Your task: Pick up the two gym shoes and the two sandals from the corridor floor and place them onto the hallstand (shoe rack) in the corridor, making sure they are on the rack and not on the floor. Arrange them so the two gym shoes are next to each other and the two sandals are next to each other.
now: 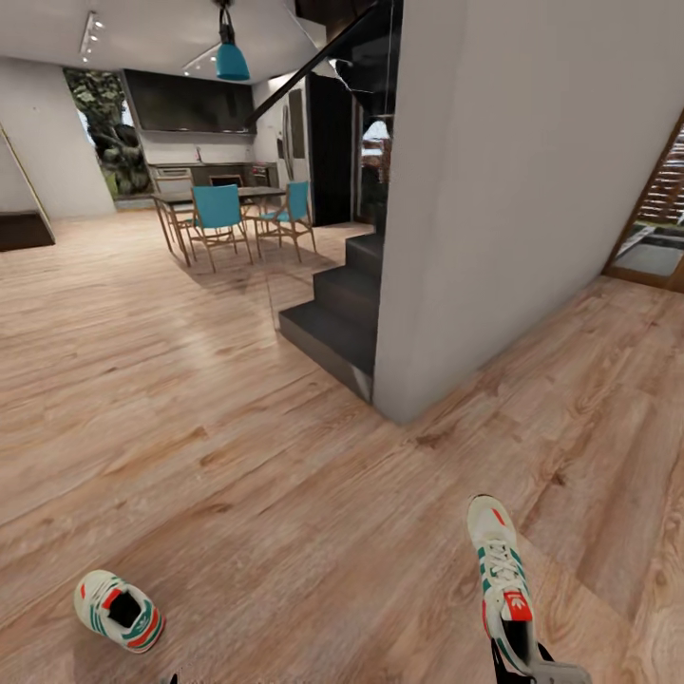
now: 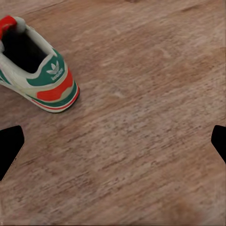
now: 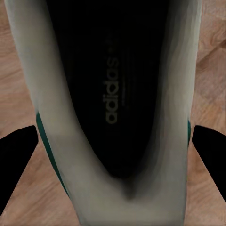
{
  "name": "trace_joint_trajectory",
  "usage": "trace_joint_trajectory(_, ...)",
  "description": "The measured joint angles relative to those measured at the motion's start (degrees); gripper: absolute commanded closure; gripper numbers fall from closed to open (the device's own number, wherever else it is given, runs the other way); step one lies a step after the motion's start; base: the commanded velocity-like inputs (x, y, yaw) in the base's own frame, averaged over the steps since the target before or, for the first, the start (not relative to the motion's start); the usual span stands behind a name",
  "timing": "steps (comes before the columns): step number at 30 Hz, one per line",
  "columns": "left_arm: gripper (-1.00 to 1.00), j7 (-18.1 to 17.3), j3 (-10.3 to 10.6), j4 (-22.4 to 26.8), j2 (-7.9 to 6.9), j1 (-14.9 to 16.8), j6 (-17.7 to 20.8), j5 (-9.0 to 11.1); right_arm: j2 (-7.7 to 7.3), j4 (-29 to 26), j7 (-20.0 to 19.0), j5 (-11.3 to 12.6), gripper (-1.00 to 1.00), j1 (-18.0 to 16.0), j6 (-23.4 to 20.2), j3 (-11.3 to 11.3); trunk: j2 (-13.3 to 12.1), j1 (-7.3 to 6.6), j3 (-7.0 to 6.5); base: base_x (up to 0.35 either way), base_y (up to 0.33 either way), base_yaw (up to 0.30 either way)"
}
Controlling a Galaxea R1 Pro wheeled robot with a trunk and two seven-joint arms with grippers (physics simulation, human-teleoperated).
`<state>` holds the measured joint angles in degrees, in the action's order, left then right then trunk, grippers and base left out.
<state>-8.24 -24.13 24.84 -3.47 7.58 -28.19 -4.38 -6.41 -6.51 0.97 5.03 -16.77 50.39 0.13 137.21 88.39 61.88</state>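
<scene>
The white sneaker with green stripes and a red tongue tab sits toe-forward in my right pincer, fingers clenched on its sides above the light brown wood-plank floor. Its twin, the second white-green sneaker, lies on the planks just beyond my released left pincer.

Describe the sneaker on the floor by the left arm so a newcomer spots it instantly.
Start at the white wall corner beside the dark stairs, then come down the wood floor to its near left. The sneaker lies there alone, heel toward the camera; the other sneaker is on the right.
</scene>
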Motion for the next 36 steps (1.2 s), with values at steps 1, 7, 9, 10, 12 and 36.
trace_joint_trajectory(1,-1.0,0.0,0.0,0.0,0.0,0.0,0.0,0.0,0.0,0.0,0.0,0.0,1.0,0.0,0.0,0.0,0.0,0.0,0.0,0.0,0.0,0.279)
trace_joint_trajectory(7,-1.0,0.0,0.0,0.0,0.0,0.0,0.0,0.0,0.0,0.0,0.0,0.0,1.0,0.0,0.0,0.0,0.0,0.0,0.0,0.0,0.0,0.279)
trace_joint_trajectory(9,-1.0,0.0,0.0,0.0,0.0,0.0,0.0,0.0,0.0,0.0,0.0,0.0,1.0,0.0,0.0,0.0,0.0,0.0,0.0,0.0,0.0,0.279)
trace_joint_trajectory(10,-1.0,0.0,0.0,0.0,0.0,0.0,0.0,0.0,0.0,0.0,0.0,0.0,1.0,0.0,0.0,0.0,0.0,0.0,0.0,0.006,0.0,0.279)
trace_joint_trajectory(12,-1.0,0.0,0.0,0.0,0.0,0.0,0.0,0.0,0.0,0.0,0.0,0.0,1.0,0.0,0.0,0.0,0.0,0.0,0.0,0.051,-0.012,0.279)
trace_joint_trajectory(36,-1.0,0.1,0.0,-0.1,0.0,0.0,0.0,0.0,-0.07,0.0,-0.1,-0.2,1.0,0.0,0.1,0.0,0.0,-0.02,0.0,0.234,-0.198,0.229)
